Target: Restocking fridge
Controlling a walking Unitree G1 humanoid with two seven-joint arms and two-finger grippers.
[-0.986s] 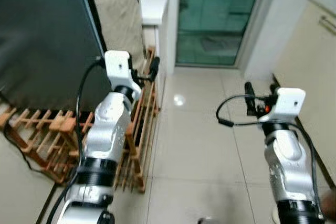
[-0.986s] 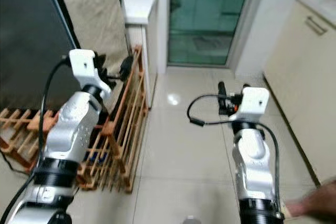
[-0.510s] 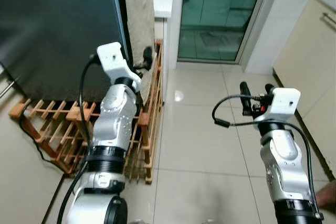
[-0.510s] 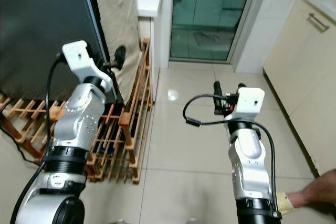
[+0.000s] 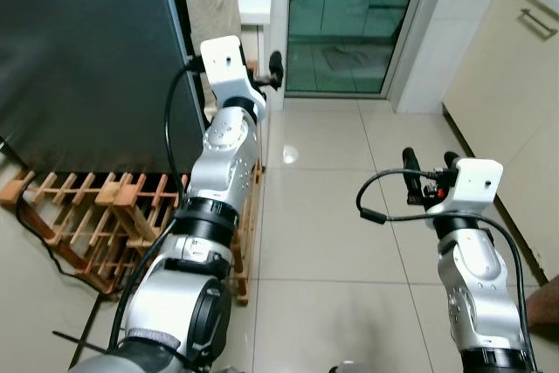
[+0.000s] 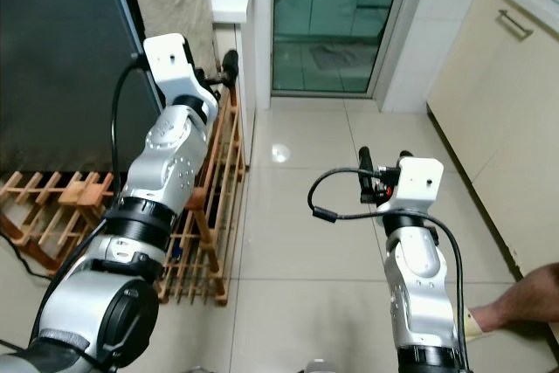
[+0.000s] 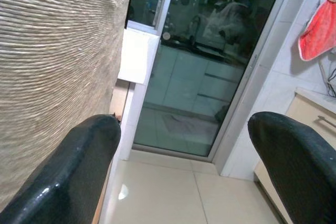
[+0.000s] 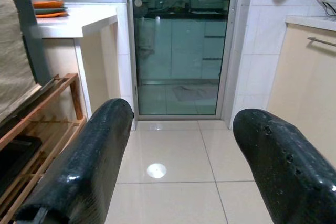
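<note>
Two silver arms were raised before the robot, each with one gripper, and nothing was held in either. The left gripper (image 5: 265, 72) reached up beside the front edge of the single dark fridge (image 5: 83, 50), its two black fingers (image 7: 86, 166) spread wide apart in the left wrist view. The right gripper (image 5: 431, 163) hung over the open floor, well apart from the fridge, fingers (image 8: 84, 166) likewise spread. The fridge stood closed at the robot's left.

One wooden slatted rack (image 5: 96, 216) lay low against the fridge's foot, running along the left arm's side. A beige cloth (image 7: 52, 66) hung past the fridge. One white counter (image 8: 73, 22) carried a stack of dishes (an orange plate and a pale cup could be made out). One glass sliding door (image 5: 349, 19) closed the far end. One cream cabinet (image 5: 511, 67) lined the right wall.

The floor (image 5: 323, 216) was pale glossy tile, bare between rack and cabinet. A person's foot (image 6: 515, 303) showed at the right edge.
</note>
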